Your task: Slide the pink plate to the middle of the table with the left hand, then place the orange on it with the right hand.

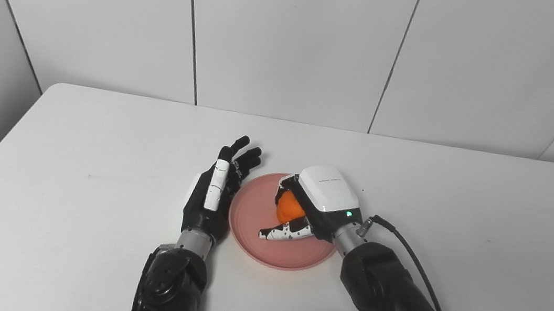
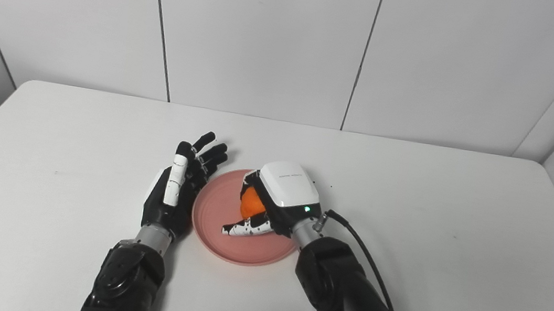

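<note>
The pink plate (image 1: 252, 226) lies near the middle of the white table (image 1: 70, 162). My right hand (image 1: 316, 202) is over the plate's right half, its fingers curled around the orange (image 1: 289, 208). Only part of the orange shows under the white hand shell. Whether the orange rests on the plate or hangs just above it, I cannot tell. My left hand (image 1: 215, 193) stands edge-up right beside the plate's left rim, fingers stretched out and apart, holding nothing.
White wall panels (image 1: 291, 41) rise behind the table's far edge. A black cable (image 1: 412, 262) runs from the right wrist along the forearm. Both dark forearms enter from the bottom edge.
</note>
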